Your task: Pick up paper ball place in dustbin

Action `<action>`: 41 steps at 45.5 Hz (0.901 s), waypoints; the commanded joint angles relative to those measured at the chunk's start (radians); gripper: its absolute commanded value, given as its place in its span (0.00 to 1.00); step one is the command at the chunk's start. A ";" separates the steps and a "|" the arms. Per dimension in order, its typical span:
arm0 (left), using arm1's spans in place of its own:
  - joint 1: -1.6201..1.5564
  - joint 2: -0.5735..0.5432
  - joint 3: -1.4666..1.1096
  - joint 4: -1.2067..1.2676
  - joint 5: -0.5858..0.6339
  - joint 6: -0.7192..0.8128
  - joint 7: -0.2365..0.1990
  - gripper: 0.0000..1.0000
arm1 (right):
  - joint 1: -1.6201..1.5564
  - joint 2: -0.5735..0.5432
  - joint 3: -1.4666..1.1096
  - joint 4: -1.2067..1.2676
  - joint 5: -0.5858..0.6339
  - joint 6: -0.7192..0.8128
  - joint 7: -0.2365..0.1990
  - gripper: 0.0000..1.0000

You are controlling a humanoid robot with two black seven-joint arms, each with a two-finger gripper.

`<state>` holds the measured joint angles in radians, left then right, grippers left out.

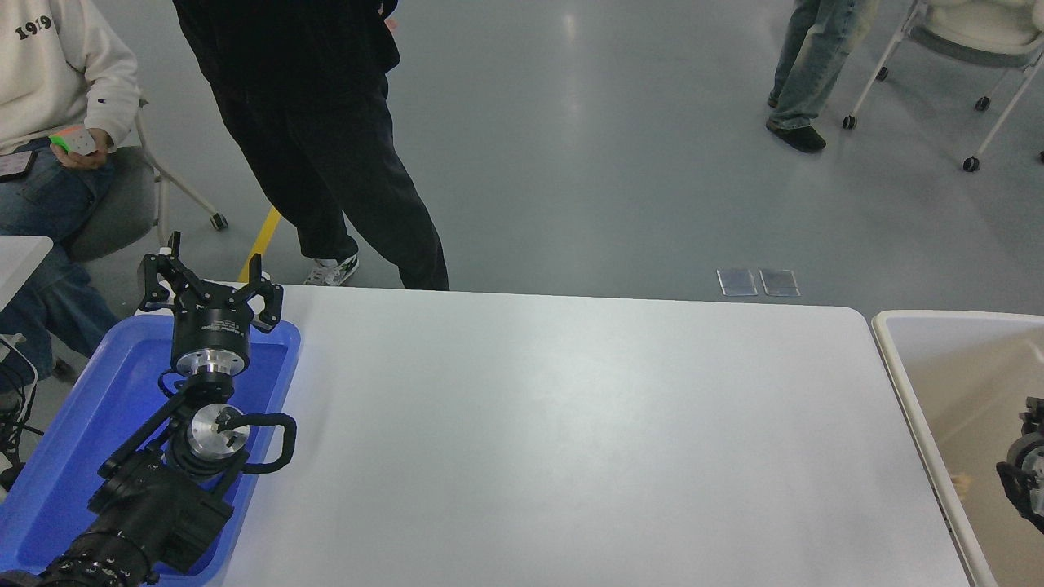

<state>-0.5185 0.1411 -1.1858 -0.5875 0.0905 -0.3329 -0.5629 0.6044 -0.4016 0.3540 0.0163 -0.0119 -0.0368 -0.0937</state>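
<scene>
In the head view, a white surface (571,424) fills the lower middle of the picture. The left arm lies at the lower left, over a blue tray (73,440) on the left end of the surface. The left gripper (210,281) is above the far end of this tray, with its fingers spread apart and nothing between them.

The dustbin (897,359), beige with a pale rounded rim, stands just beside the right end of the surface and is cut off by the right edge of the picture. The right gripper (1024,473) comes in from the right edge and is over the inside of the dustbin. Only a small part of it shows, and I cannot tell if it is spread or pressed together.

The paper ball (962,483) does not show clearly. Low inside the dustbin, near its left wall, there is a small tan spot, apart from the right gripper. It may be the ball, but it is too small and faint to be sure.

Behind the surface, a person in black clothes (326,122) stands on the grey floor close to the far edge. At the upper left a seated person in a white sweatshirt (57,73) holds a small coloured cube (72,140). At the upper right there are legs in jeans (816,65) and a chair on wheels (971,49).
</scene>
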 commanded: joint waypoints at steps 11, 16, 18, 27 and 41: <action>0.000 0.000 0.000 0.000 0.000 0.000 0.000 0.99 | 0.120 -0.117 -0.032 0.211 -0.019 0.005 -0.006 1.00; 0.000 0.000 0.000 0.000 0.000 -0.001 0.000 0.99 | 0.185 -0.175 -0.073 0.313 -0.048 0.003 -0.009 1.00; 0.000 0.000 0.000 0.000 0.000 0.000 0.000 0.99 | 0.210 -0.198 -0.079 0.370 -0.057 -0.003 -0.009 1.00; 0.000 0.000 0.000 0.000 0.000 -0.001 0.000 0.99 | 0.314 -0.261 -0.086 0.571 -0.063 -0.012 -0.012 1.00; 0.000 0.000 0.000 0.000 0.000 0.000 0.000 0.99 | 0.414 -0.260 -0.063 0.698 -0.082 -0.012 -0.001 1.00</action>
<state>-0.5185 0.1411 -1.1858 -0.5875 0.0905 -0.3340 -0.5629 0.9398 -0.6521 0.2779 0.6034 -0.0884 -0.0473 -0.1029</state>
